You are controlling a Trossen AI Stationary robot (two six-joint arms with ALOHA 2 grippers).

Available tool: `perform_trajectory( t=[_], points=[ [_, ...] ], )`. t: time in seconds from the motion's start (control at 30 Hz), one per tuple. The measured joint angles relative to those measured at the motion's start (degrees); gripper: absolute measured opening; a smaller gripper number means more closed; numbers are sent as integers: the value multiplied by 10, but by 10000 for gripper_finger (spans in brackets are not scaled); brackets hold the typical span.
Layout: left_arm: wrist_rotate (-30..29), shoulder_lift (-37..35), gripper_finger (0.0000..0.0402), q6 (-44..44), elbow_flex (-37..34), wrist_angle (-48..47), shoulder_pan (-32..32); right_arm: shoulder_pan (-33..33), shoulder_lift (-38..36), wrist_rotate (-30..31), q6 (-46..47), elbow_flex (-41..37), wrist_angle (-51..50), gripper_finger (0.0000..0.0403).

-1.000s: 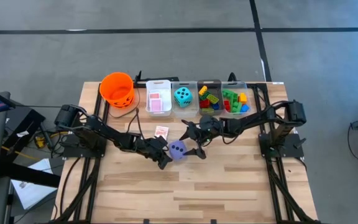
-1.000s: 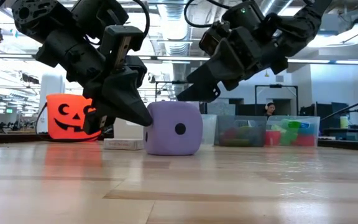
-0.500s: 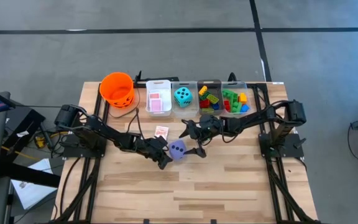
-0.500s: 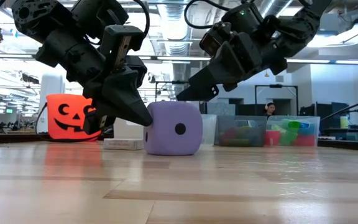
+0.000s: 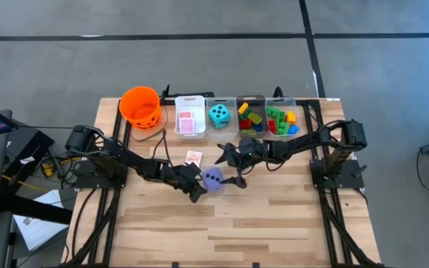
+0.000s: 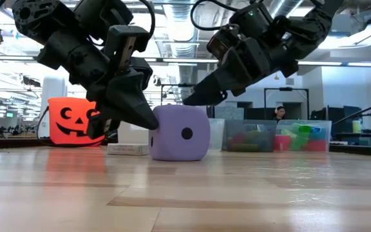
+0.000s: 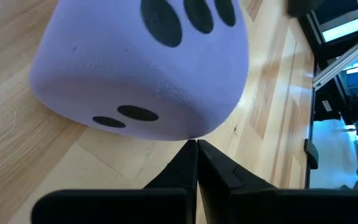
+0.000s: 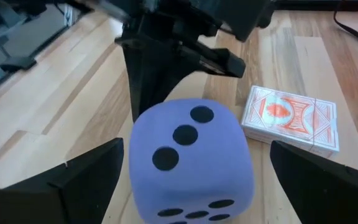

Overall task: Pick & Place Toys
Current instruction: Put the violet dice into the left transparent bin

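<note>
Die: soft purple foam cube with black dots (image 5: 212, 179), resting flat on the pale wooden table (image 5: 259, 223), a little toward 12 o'clock of the table's middle.
Key relation: the die sits between the right gripper's (image 8: 185, 180) two spread fingers, one finger at 3 o'clock of it, the other at 12 o'clock; in the right wrist view it fills the gap dead ahead.
Right gripper state: jaws wide apart, straddling the die, not yet pressing its sides (no dent shows in the foam).
Left gripper (image 5: 197, 191): fingers pressed shut with nothing between them, tip at the die's lower edge at about 7 o'clock; whether it touches is unclear.
Nearer arm: both reach it, but only the right one is set up to take hold.
Long axis: none, a cube, so any pair of opposite faces serves.
Card pack: pink-backed boxed deck (image 5: 193, 158) lying flat at 11 o'clock of the die, near it.
Likely step: closing on the die, then a lift toward the clear bins (image 5: 237, 101) at 12 o'clock.
</note>
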Motion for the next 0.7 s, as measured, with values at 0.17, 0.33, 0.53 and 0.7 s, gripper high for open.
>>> perform_trajectory(
  t=[0.17, 0.33, 0.53, 0.7],
  points=[
    [-1, 0, 0, 0, 0, 9, 0, 1, 0, -3, -31, 0, -13, 396],
    [-1, 0, 0, 7, 0, 10, 0, 5, 0, -4, -56, 0, -16, 396],
    [1, 0, 0, 33, 0, 13, 9, 11, 0, -9, -65, 0, -18, 396],
    [0, 0, 0, 34, 0, 12, 20, 11, 18, -10, -64, 1, -5, 396]
  ],
)
